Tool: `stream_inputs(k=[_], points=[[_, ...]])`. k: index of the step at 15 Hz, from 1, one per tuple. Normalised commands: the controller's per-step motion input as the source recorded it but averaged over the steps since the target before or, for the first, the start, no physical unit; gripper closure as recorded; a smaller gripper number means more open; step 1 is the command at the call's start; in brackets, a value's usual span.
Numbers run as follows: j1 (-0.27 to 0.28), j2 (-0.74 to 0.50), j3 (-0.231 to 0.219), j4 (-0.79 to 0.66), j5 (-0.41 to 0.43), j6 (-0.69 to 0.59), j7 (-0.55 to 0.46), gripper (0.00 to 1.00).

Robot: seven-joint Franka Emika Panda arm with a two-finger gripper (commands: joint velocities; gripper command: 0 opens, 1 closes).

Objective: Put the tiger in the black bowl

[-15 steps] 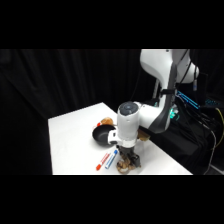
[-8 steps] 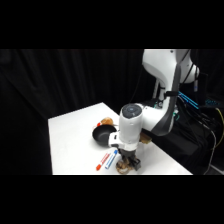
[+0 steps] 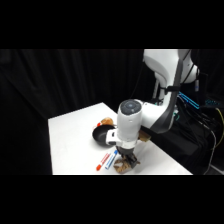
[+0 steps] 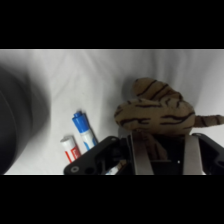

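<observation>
- In the wrist view, the gripper (image 4: 161, 159) rises from the bottom edge with its two fingers (image 4: 137, 159) standing apart, one on either side of the lower part of the tiger (image 4: 156, 111); whether the pads actually press the toy cannot be told.
- The tiger, tan with dark brown stripes, lies on the white table (image 4: 100, 80), not in any container, its lumpy body just beyond the fingertips.
- Beside it lie a blue marker (image 4: 84, 129) and a red marker (image 4: 70, 148), side by side and near the gripper's black linkage.
- In the side view, the gripper (image 3: 127, 161) is down at the table's near edge, over the tiger (image 3: 120, 168), which shows only as a small brown patch beneath it.
- The red marker (image 3: 103, 161) and blue marker (image 3: 111, 160) lie just beside the toy on the table (image 3: 72, 135).
- Farther back sits the black bowl (image 3: 102, 135), partly hidden behind the arm; the visible part of its inside shows nothing in it, and the tiger is apart from it.
- Just behind the bowl, a small orange-tan object (image 3: 106, 121) rests on the table.
- Compared with a second ago, the arm's wrist has risen a little at the toy; the tiger has shifted a little, and the bowl and markers lie where they were.
</observation>
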Motion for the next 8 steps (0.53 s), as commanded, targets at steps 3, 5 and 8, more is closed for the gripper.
stream_inputs(k=[3, 5, 8], points=[[0.035, -0.46, -0.003, -0.01, -0.171, -0.46, 0.17, 0.95], [-0.089, -0.38, 0.04, 0.03, -0.158, -0.39, 0.1, 0.96], [-0.232, -0.29, 0.046, 0.04, -0.103, -0.28, -0.02, 0.98]])
